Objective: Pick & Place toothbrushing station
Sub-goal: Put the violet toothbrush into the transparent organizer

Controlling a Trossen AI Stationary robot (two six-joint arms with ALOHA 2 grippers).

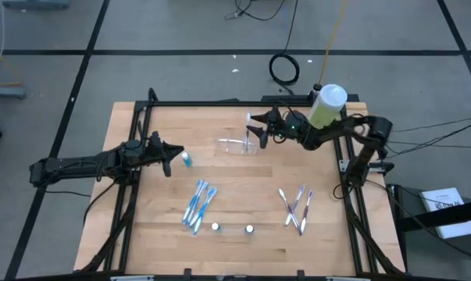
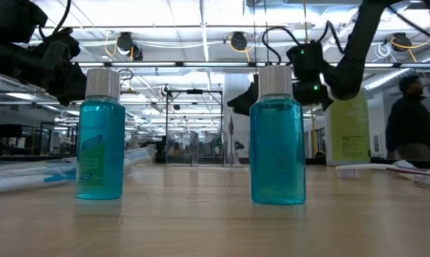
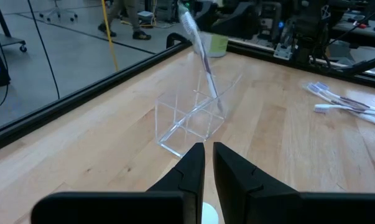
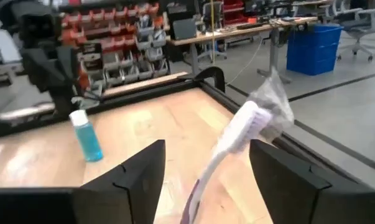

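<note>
My right gripper (image 1: pixel 255 134) hangs just beside the toothbrushing station (image 1: pixel 239 145), at its edge nearest the green bottle (image 1: pixel 326 107), with its jaws spread wide and nothing clamped between them; a toothbrush (image 4: pixel 227 149) stands tilted in the gap, its white head up, and I cannot tell whether it touches either finger. The clear station sits on the wooden worktop (image 1: pixel 235 195), toward its far edge. My left gripper (image 1: pixel 173 158) waits well apart from the station, jaws nearly closed and holding nothing, with a small blue bottle (image 1: pixel 187 159) just beside its tips.
</note>
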